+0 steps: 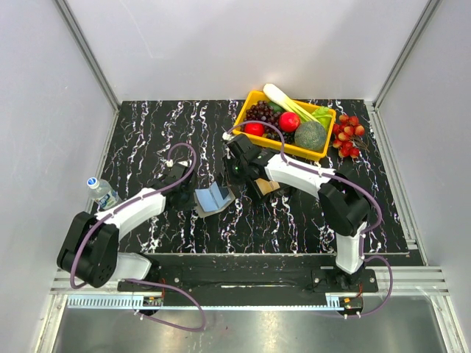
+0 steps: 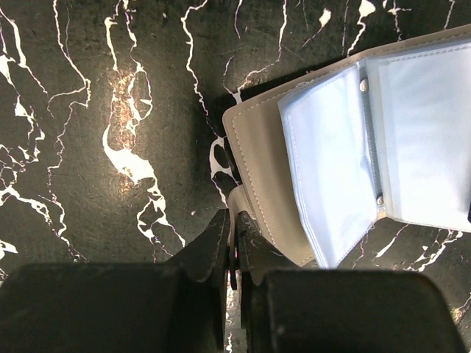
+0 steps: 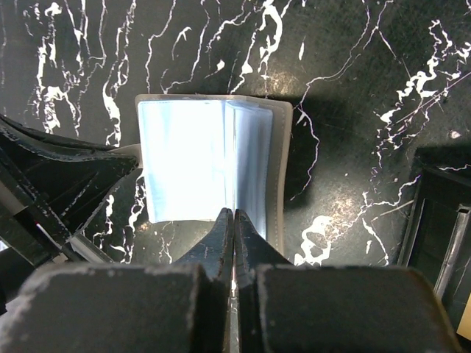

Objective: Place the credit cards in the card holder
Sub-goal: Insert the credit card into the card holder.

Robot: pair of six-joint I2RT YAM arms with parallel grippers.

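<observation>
**Both pincers at the open card holder, mid-surface**

At the far left, a water bottle stands at the edge of the black white-veined surface.

The left pincer has its fingers drawn together. They clamp a pale tab on the left cover edge of the card holder.

The holder lies open near the middle of the surface, between the two arms. Its grey cover is spread flat and its clear plastic sleeves face up, with one leaf standing at the fold.

The right pincer is also closed. Its tips meet at the holder's far edge, by the standing leaf. Whether they pinch that leaf cannot be told.

Right of the holder and well apart from it is a black tray. In the overhead view a tan flat piece shows beneath the right arm, too hidden to identify.

At the rear stands a yellow basket holding dark grapes, two red fruits and broccoli.

A cluster of small red fruits lies just beside the basket's right end.
</observation>
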